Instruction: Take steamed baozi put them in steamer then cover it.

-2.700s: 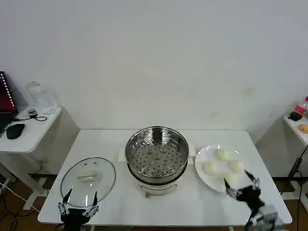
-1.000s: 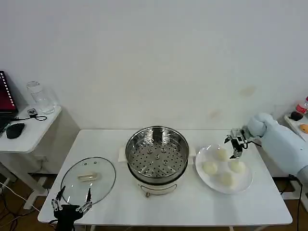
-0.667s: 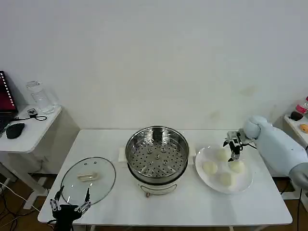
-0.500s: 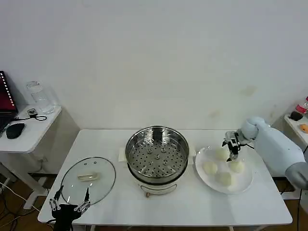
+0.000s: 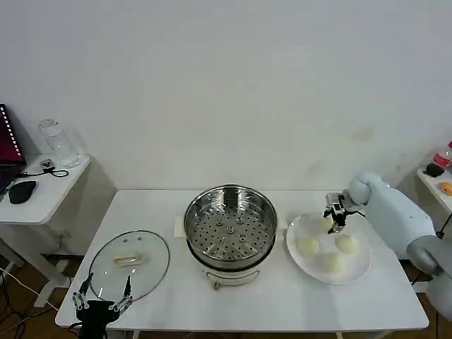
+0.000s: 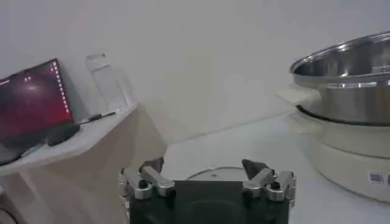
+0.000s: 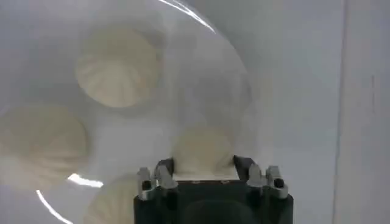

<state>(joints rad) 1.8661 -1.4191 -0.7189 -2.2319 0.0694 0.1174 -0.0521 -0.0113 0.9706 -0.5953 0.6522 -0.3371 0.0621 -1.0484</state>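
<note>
The right gripper (image 5: 335, 214) hangs with fingers spread directly above the baozi (image 7: 203, 148) at the plate's (image 5: 361, 270) 12 o'clock; the steamer (image 5: 230, 226) stands at the plate's 9 o'clock.

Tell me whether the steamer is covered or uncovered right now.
Uncovered. The steamer shows its bare perforated tray with no buns inside, and the glass lid lies flat on the table beside it.

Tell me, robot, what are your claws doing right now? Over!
Right claw open, over far bun on plate. Left claw open, parked by glass lid. Steamer uncovered, no buns inside. Nothing in the way.
</note>
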